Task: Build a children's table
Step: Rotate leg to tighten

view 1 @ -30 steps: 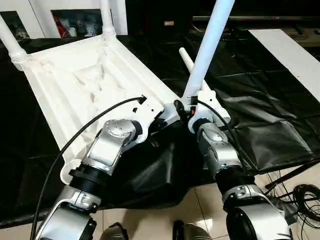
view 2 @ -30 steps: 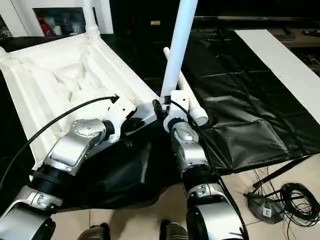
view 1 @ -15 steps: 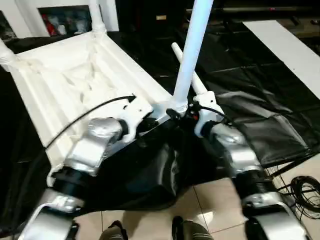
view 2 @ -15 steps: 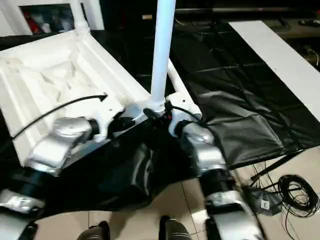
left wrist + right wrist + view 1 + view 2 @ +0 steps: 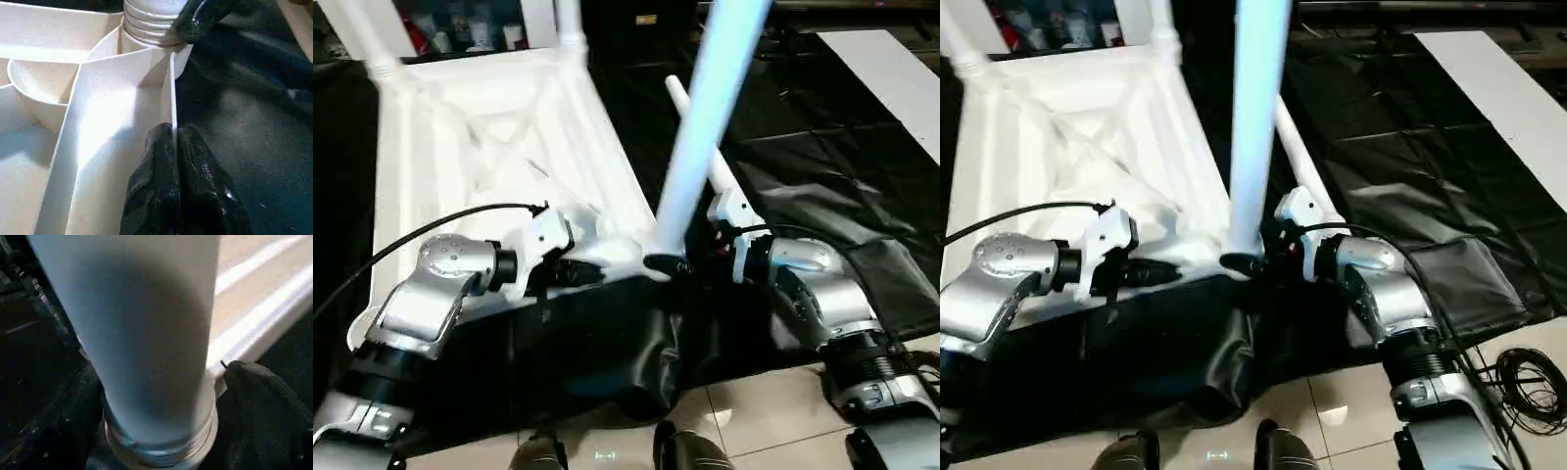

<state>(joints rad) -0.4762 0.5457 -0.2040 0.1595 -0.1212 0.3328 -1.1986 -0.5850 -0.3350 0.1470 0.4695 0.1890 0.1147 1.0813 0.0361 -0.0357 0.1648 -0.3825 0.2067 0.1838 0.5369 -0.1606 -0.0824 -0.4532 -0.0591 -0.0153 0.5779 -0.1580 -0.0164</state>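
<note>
The near corner is crowded. The upright leg (image 5: 1255, 127) rises straight through the middle, and the right gripper (image 5: 1252, 262) is closed around its base, while the left gripper (image 5: 173, 161) pinches the tabletop (image 5: 470, 147) rim just beside it, so little room is left between the two. A loose leg (image 5: 700, 147) lies on the black sheet (image 5: 1400, 157) close behind the right arm. Further right, the sheet is open up to the flat white board (image 5: 1498, 88). Two more legs (image 5: 570, 24) stand at the tabletop's far corners.
</note>
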